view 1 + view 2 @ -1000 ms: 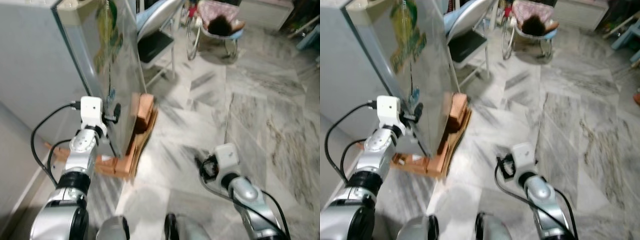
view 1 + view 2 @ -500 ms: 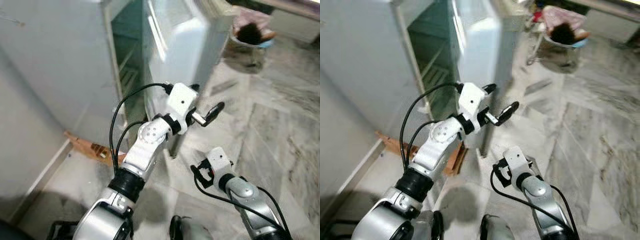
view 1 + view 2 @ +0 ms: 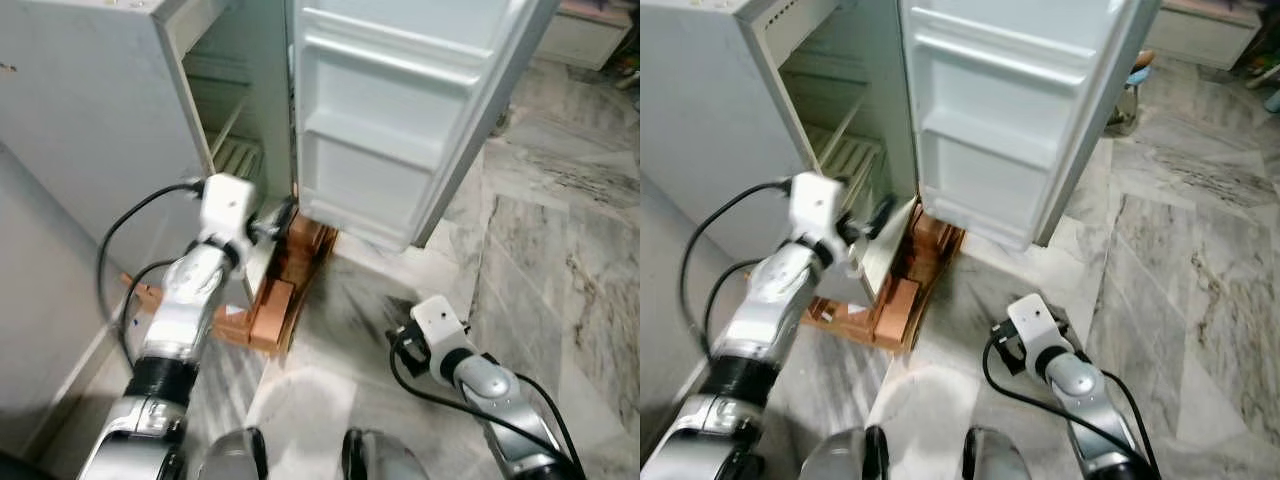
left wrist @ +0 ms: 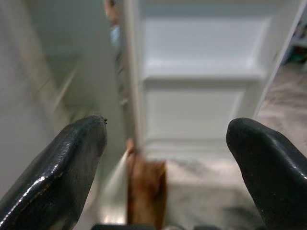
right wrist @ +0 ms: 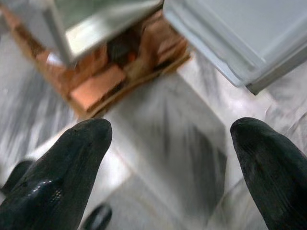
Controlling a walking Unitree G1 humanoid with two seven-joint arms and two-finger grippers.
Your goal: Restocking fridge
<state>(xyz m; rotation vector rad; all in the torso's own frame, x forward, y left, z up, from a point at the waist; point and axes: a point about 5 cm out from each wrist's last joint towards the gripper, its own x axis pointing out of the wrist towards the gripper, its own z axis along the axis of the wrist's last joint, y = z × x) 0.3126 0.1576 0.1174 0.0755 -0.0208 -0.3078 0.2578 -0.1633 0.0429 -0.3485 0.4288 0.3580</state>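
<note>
Fridge (image 3: 110, 120) standing on the robot's left with door (image 3: 400, 120) hanging wide open, left gripper (image 4: 168, 158) reaching at the cabinet's lower front edge, fingers spread, right gripper (image 5: 168, 163) hanging low over marble floor (image 3: 560, 250), fingers spread, bricks (image 3: 285, 290) lying under the fridge.

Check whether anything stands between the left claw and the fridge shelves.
Nothing visible does. The door is swung wide, and the left claw, open, sits at the lower front of the fridge, facing the inside of the door.
</note>
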